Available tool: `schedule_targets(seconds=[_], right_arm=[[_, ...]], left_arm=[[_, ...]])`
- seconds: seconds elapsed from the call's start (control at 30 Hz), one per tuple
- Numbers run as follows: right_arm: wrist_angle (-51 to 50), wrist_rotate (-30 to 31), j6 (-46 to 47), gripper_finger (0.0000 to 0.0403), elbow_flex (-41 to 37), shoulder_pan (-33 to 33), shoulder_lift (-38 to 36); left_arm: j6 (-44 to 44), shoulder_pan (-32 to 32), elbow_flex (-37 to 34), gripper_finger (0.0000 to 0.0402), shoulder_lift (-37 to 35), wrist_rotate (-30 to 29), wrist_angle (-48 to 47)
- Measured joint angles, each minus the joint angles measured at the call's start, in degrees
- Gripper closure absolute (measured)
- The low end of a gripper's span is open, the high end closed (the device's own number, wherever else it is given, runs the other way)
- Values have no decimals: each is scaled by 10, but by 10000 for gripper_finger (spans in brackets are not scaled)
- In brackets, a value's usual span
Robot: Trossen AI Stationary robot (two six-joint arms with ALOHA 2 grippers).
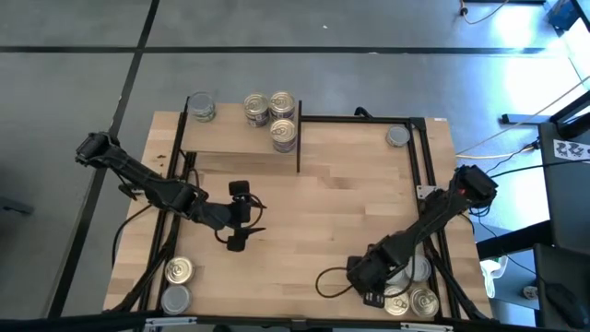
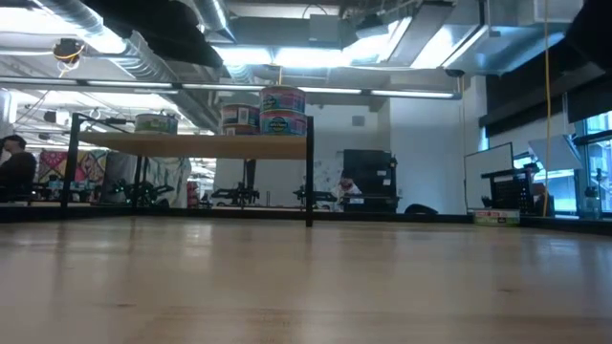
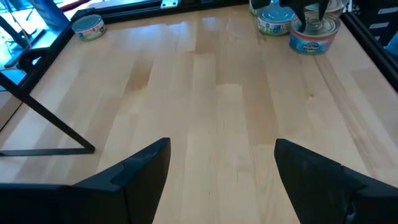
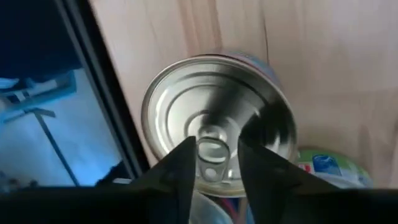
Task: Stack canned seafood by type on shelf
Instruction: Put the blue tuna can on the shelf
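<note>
The shelf [image 1: 230, 140] stands at the table's far left and carries several tins [image 1: 282, 104], one of them stacked on another [image 2: 282, 98]. At the near right corner my right gripper [image 4: 216, 146] points steeply down over a silver-topped tin [image 4: 217, 106]. Its fingers stand close together with a narrow gap, and the tin's pull tab [image 4: 211, 152] shows between them. That tin sits among other tins [image 1: 424, 301]. My left gripper [image 3: 222, 146] hangs open over bare wood left of the table's middle [image 1: 245, 217] and holds nothing. My right gripper comes at the silver-topped tin from above, its fingertips [image 4: 186, 155] over the top at the pull tab. Whether they touch the tin, I cannot tell.
Two tins [image 1: 177, 271] lie at the near left corner. A lone tin [image 1: 397, 136] sits at the far right. A black metal frame [image 1: 426, 166] runs along the table's right side and another along its left. Bare wood fills the table's middle [image 1: 350, 212].
</note>
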Motion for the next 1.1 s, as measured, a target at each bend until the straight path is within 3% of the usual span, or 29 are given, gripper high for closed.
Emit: schedule_targets(seconds=[0.23, 0.53, 0.93, 1.1], right_arm=[[30, 148, -76, 318, 2, -38, 2], [92, 296, -179, 326, -1, -101, 6], [300, 308, -303, 326, 1, -170, 78], [354, 315, -347, 284, -2, -192, 81]], left_arm=[[2, 0, 0, 116, 0, 0, 1], [-2, 0, 0, 116, 0, 0, 1], [-74, 1, 0, 116, 48, 0, -4], [-87, 1, 0, 116, 89, 3, 1]])
